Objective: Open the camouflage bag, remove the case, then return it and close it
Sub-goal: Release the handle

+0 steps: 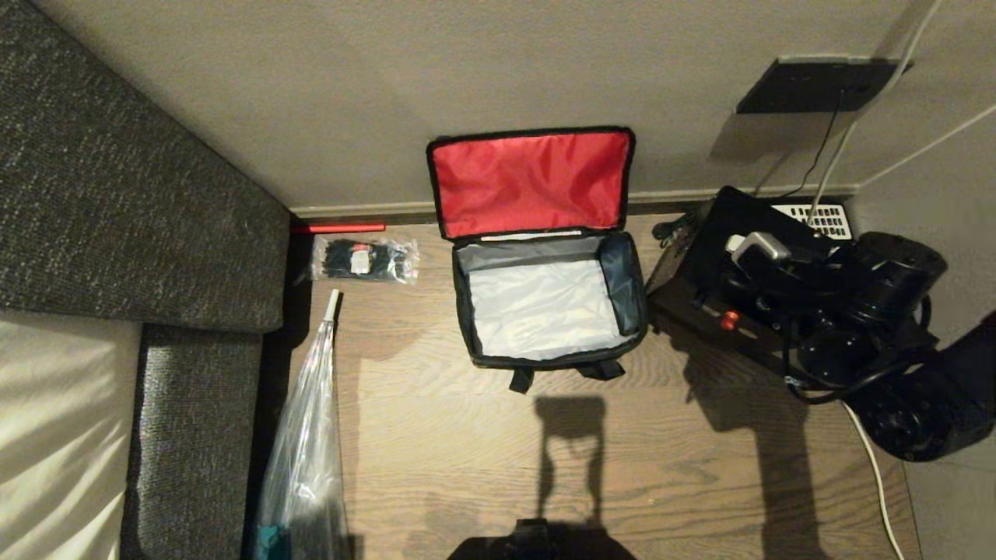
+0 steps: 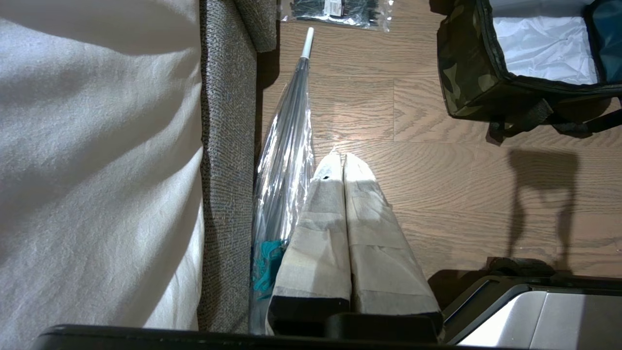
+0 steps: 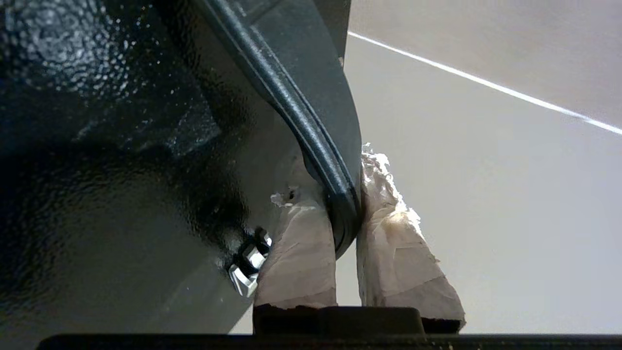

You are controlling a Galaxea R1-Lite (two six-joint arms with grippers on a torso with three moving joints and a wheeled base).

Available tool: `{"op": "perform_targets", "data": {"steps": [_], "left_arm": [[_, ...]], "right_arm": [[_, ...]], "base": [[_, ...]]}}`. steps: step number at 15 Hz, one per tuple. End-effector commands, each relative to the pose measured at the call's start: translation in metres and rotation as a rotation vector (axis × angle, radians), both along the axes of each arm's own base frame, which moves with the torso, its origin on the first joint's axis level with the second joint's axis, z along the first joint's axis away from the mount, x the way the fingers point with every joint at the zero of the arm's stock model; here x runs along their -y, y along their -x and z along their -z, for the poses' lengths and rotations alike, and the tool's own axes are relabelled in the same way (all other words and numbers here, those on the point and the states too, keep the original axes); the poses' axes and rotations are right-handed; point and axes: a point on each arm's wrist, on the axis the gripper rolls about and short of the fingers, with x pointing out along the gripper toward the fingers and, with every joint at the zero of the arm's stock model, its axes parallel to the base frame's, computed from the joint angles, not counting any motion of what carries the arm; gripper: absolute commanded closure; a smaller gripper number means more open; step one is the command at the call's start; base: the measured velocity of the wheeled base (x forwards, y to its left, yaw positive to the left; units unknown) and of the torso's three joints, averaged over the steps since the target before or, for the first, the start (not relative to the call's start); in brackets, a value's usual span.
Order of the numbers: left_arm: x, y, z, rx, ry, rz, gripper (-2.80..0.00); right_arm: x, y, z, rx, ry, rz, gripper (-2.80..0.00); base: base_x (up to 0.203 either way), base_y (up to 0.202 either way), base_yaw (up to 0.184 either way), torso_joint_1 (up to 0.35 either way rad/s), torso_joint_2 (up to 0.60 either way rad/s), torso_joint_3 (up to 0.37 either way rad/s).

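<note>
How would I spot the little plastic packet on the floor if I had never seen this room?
Start at the open camouflage bag with the red lid lining, standing on the wooden floor against the wall. Look to its left, toward the grey sofa: the clear plastic packet lies flat by the skirting. It holds a bundle of black ties, unlike the long clear umbrella lying just below it.

camouflage bag (image 1: pixel 545 303), red lining, perhaps grey interior

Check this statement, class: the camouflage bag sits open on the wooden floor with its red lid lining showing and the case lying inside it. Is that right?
Not quite. The camouflage bag is open, its red lid lining showing, but it is empty; the head view shows the case outside, to its right.
</note>
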Motion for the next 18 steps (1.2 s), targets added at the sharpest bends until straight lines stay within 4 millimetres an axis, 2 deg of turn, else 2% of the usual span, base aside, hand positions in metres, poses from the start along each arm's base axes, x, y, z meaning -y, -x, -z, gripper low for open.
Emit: {"op": "perform_targets", "data": {"steps": [1, 2, 4, 5, 9, 10, 13, 14, 17, 18], "left_arm": [[0.000, 0.000, 0.001, -0.003, 0.002, -0.001, 0.00], [0.000, 0.000, 0.001, -0.003, 0.000, -0.001, 0.00], [0.000, 0.000, 0.001, -0.003, 0.001, -0.001, 0.00], [0.000, 0.000, 0.001, -0.003, 0.000, -0.001, 0.00], [0.000, 0.000, 0.001, -0.003, 0.002, -0.003, 0.00], [0.000, 0.000, 0.001, -0.001, 0.000, -0.002, 0.00], [0.000, 0.000, 0.001, -0.002, 0.001, -0.003, 0.00], [0.000, 0.000, 0.001, -0.001, 0.000, -0.001, 0.00], [0.000, 0.000, 0.001, -0.001, 0.002, -0.001, 0.00], [0.000, 0.000, 0.001, -0.003, 0.001, -0.002, 0.00]], "right_arm": [[-0.007, -0.033, 0.032, -0.042, -0.011, 0.001, 0.00], [-0.010, -0.044, 0.043, -0.048, -0.025, -0.001, 0.00], [-0.013, -0.064, 0.050, -0.039, -0.045, -0.001, 0.00], [-0.012, -0.070, 0.061, -0.067, -0.046, 0.005, -2.80], [-0.013, -0.082, 0.090, -0.126, -0.041, 0.009, -2.80], [-0.013, -0.085, 0.092, -0.115, -0.058, 0.008, -2.80], [-0.011, -0.081, 0.081, -0.104, -0.061, 0.011, -2.80], [-0.009, -0.074, 0.068, -0.104, -0.059, 0.010, 0.00], [-0.002, -0.038, 0.031, -0.156, -0.060, 0.012, 0.00], [0.000, -0.024, 0.025, -0.177, -0.071, 0.011, 0.00]], "base": [[0.000, 0.000, 0.000, 0.000, 0.00, 0.000], [0.000, 0.000, 0.000, 0.000, 0.00, 0.000], [0.000, 0.000, 0.000, 0.000, 0.00, 0.000], [0.000, 0.000, 0.000, 0.000, 0.00, 0.000], [0.000, 0.000, 0.000, 0.001, -0.01, 0.003], [0.000, 0.000, 0.000, 0.000, 0.00, 0.000], [0.000, 0.000, 0.000, 0.000, 0.00, 0.000], [0.000, 0.000, 0.000, 0.000, 0.00, 0.000], [0.000, 0.000, 0.000, 0.000, 0.00, 0.000], [0.000, 0.000, 0.000, 0.000, 0.00, 0.000]]}}
